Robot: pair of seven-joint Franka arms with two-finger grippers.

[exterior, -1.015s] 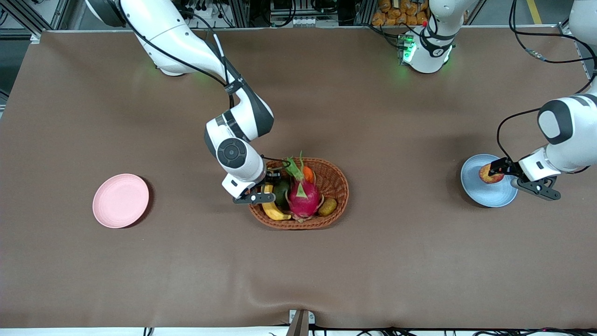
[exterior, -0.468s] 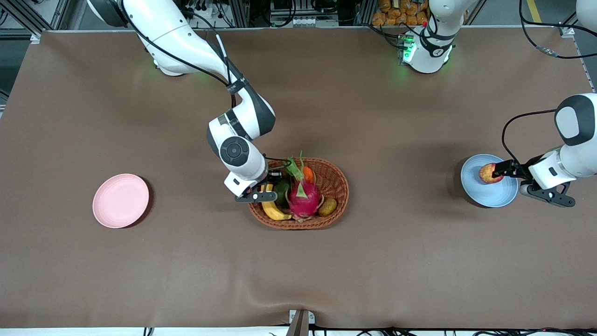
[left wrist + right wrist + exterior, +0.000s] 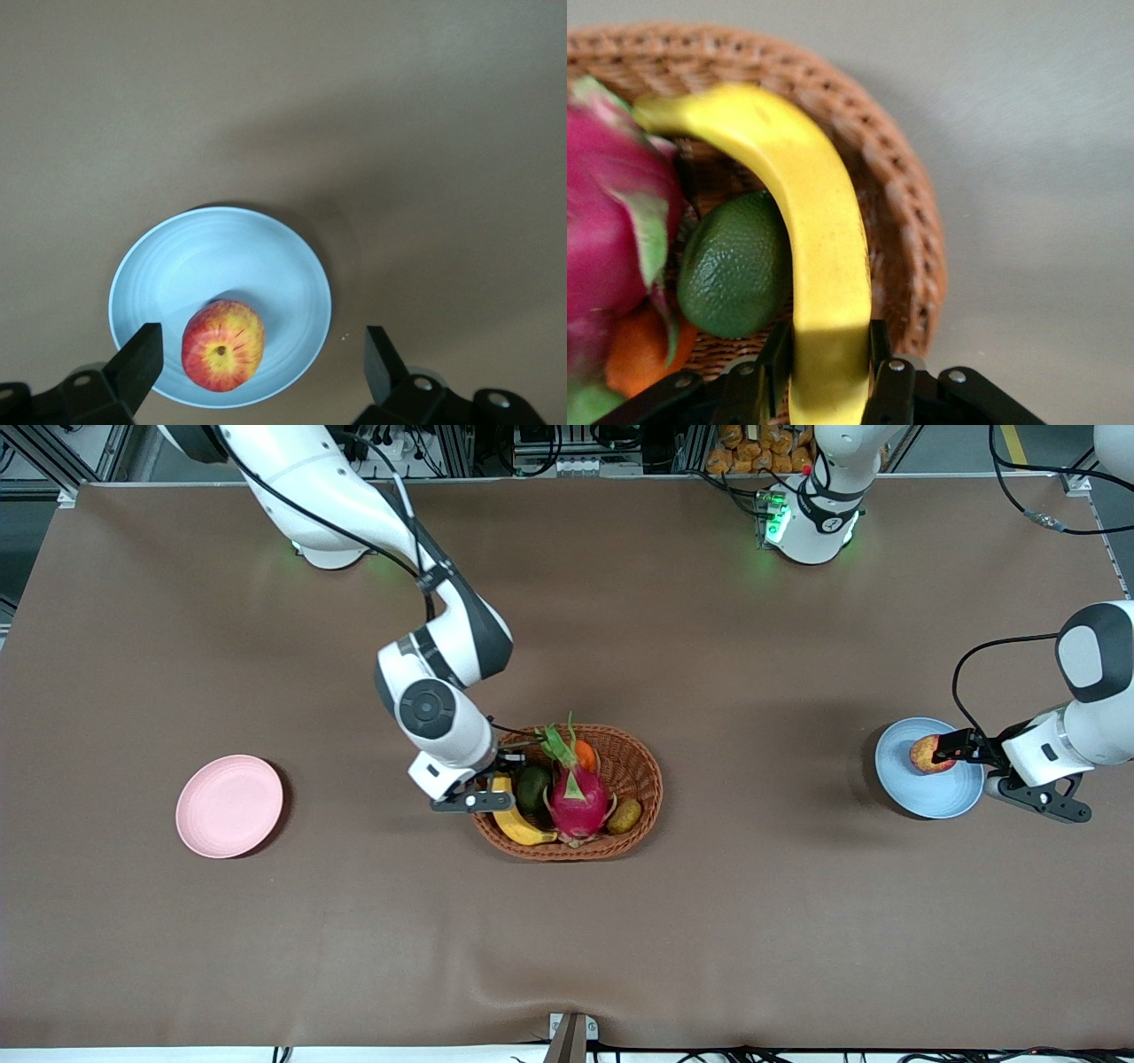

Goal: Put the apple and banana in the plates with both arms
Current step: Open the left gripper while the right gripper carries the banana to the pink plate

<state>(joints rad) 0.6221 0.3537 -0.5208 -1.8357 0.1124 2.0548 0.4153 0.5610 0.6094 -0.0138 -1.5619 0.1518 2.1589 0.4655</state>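
Now I see the banana (image 3: 819, 257), long, bent and bright yellow, lying along the edge of the brown woven basket (image 3: 640, 766) in the middle of the table. My right gripper (image 3: 828, 376) is squeezed tight on one end of it, with a black finger (image 3: 778, 359) pressed on each side, and the rest of the banana sticks out from the gripper over the basket rim. Next to the banana in the basket sit a bumpy green fruit (image 3: 731, 266), a big pink dragon fruit (image 3: 578, 797), a small orange fruit (image 3: 586, 755) and a brown-green one (image 3: 625, 815). The apple (image 3: 223, 344) is round and red with yellow patches, and it sits in the light blue plate (image 3: 177, 257) toward the left arm's end of the table. My left gripper (image 3: 261, 363) hangs over that plate with its fingers wide apart, and the apple shows between them but touches neither. The pink plate (image 3: 229, 806) sits toward the right arm's end of the table, well apart from the basket.
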